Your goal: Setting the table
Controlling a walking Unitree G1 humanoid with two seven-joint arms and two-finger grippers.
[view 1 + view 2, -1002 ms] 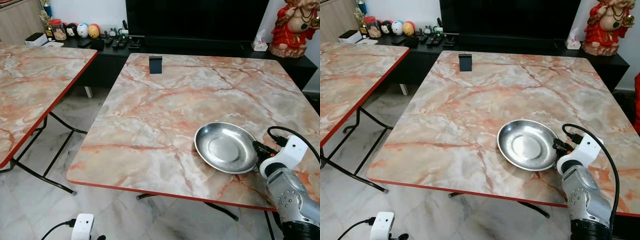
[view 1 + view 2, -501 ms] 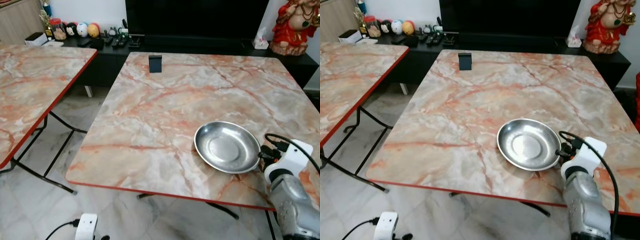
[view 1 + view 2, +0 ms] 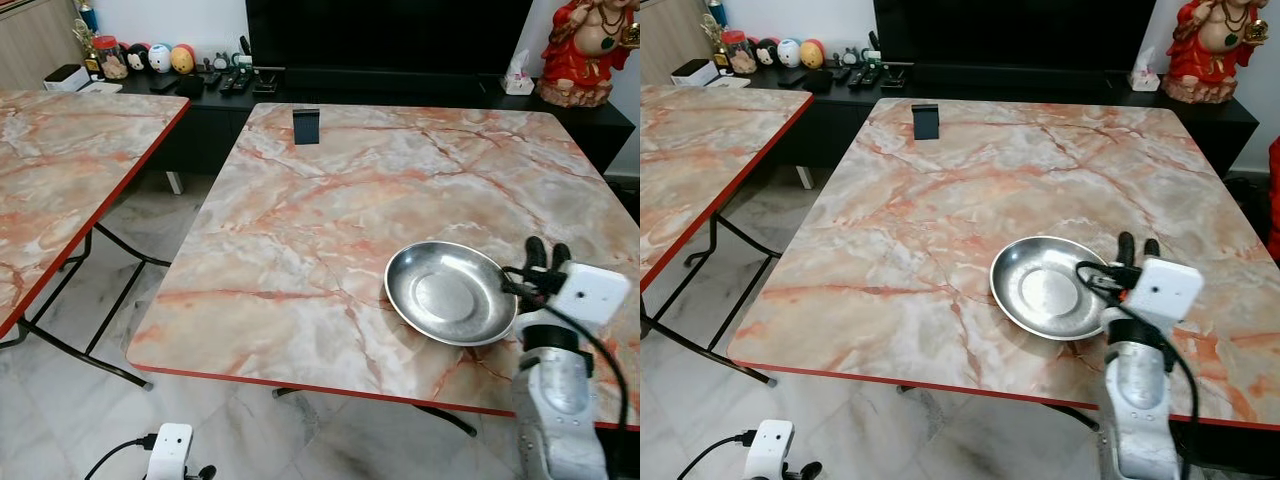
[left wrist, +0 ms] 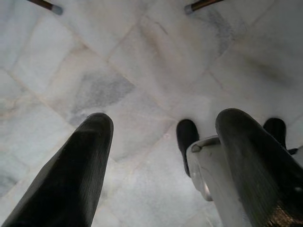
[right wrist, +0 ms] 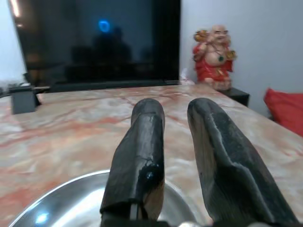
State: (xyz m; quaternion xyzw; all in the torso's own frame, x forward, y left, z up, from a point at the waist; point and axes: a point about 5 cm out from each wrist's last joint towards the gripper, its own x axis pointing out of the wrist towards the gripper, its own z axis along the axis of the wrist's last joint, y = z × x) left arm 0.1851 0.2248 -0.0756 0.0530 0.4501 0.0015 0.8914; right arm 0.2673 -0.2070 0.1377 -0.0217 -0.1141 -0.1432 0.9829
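Shallow round steel plate (image 3: 1048, 290) on orange-veined marble table (image 3: 940, 220); right gripper (image 3: 1137, 246) at plate's right rim, fingers slightly parted.

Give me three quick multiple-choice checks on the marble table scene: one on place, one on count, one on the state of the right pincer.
1. Where does the steel plate lie on the table?
A. Near the front edge, toward the robot's right
B. At the far edge by the black stand
C. On the neighbouring table

2. How many plates are on this table?
A. None
B. One
C. Three

3. What is the right pincer doing?
A. Clamped shut on the plate's rim
B. Open, above the plate's right rim, holding nothing
C. Gripping the black stand

Answers:
1 A: the plate sits close to the red front edge, right of centre.
2 B: a single plate lies there; the small black stand is the other item.
3 B: the right wrist view shows a gap between the fingers, with nothing between them.
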